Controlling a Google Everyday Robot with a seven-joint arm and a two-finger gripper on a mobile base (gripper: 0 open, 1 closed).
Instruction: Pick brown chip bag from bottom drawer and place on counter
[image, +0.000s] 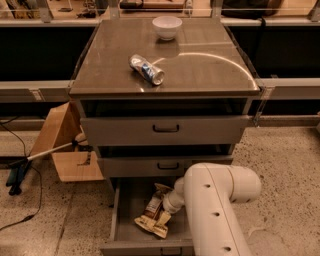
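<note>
The bottom drawer (125, 210) is pulled open below two shallower grey drawers. The brown chip bag (154, 214) lies inside it, brown and tan-yellow with a white panel, near the drawer's middle. My white arm reaches down into the drawer from the lower right. The gripper (169, 204) is at the bag's right edge, mostly hidden behind the arm's wrist. The counter (200, 70) is the glossy grey-brown top of the cabinet, above the drawers.
A crushed silver-blue can (147, 69) lies on the counter's left middle and a white bowl (167, 26) stands at its back. A cardboard box (67, 145) and a white-handled tool (45, 155) sit on the speckled floor to the left.
</note>
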